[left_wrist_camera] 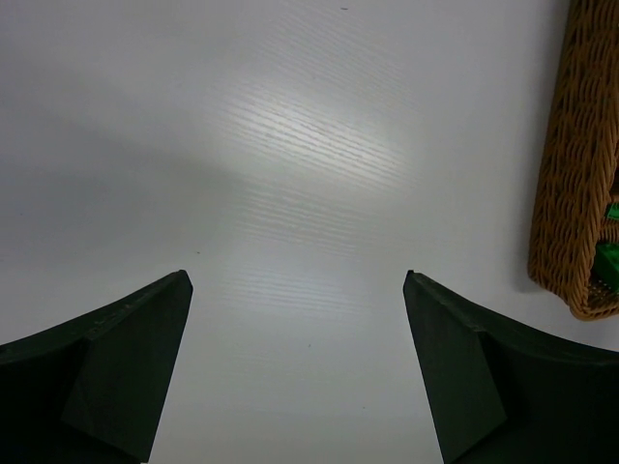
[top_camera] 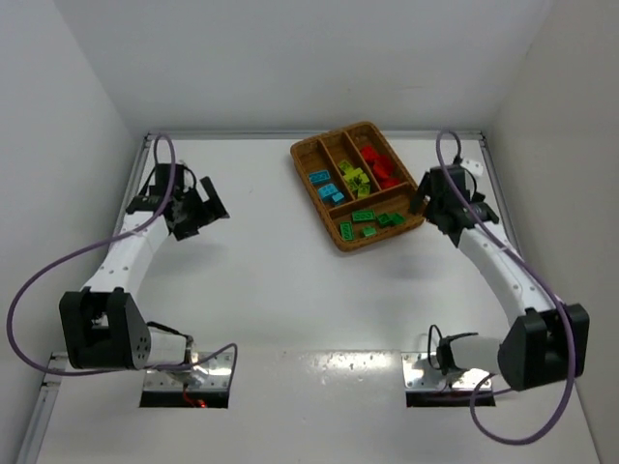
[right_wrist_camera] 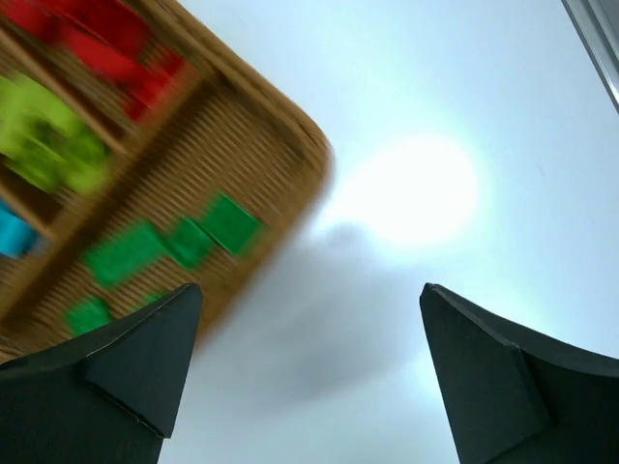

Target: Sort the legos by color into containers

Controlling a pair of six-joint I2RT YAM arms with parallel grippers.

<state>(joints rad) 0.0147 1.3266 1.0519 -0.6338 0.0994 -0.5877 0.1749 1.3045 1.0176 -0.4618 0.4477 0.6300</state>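
Your left end effector [top_camera: 205, 211] hangs over bare table [top_camera: 280, 309] with its fingers spread wide and nothing between them. From it, the wicker tray [top_camera: 329, 136] lies well apart to the right. Its wrist view catches only the tray's near corner wall [left_wrist_camera: 571, 174] and some green bricks inside it at the right edge.

Every brick you can see lies inside the tray. The cyan legos [top_camera: 326, 186] fill the long section nearest this end effector, then come the yellow-green legos [top_camera: 354, 178] and the red legos [top_camera: 380, 166]. The dark green legos [top_camera: 370, 220] sit in the crosswise section at the tray's near end. The tray's long axis runs away from the arm bases, its far end tipped leftward.

Your right end effector [top_camera: 426, 203] is also wide and empty, with the tray's near right corner just beside it on its left. The crosswise section with the dark green bricks [right_wrist_camera: 227, 224] is closest, and the red section is farther ahead. If a brick needs moving, judge the right arm the nearer; the sorting looks finished.
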